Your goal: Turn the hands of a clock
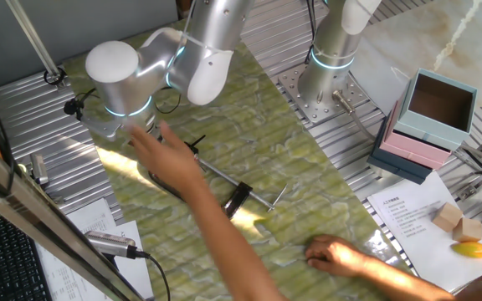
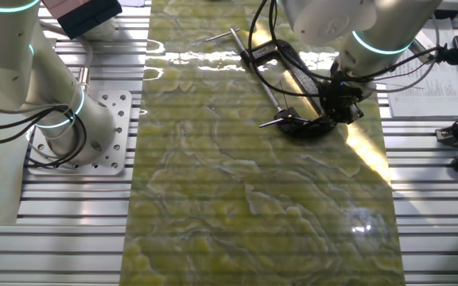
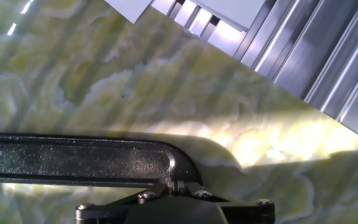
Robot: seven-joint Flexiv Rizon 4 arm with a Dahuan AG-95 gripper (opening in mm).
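Note:
The black C-clamp (image 2: pixel 293 79) lies on the green marbled mat (image 2: pixel 253 199). Its silver screw rod (image 2: pixel 257 71) runs alongside it. The two thin black hands (image 2: pixel 283 119) stick out at the clamp's near end. They also show in one fixed view (image 1: pixel 194 147), beside a person's forearm. My gripper (image 2: pixel 336 110) is low over the clamp's curved end, a little to the right of the hands. In the hand view the fingertips (image 3: pixel 176 185) stand together against the bend of the clamp bar (image 3: pixel 73 158). The hands do not show there.
A person's arm (image 1: pixel 199 201) reaches across the mat to my gripper. Their other hand (image 1: pixel 337 253) rests on the mat. A second arm's base (image 1: pixel 325 84), pink and blue boxes (image 1: pixel 429 121), a paper sheet (image 1: pixel 412 219) and wooden blocks (image 1: pixel 456 220) stand to the right.

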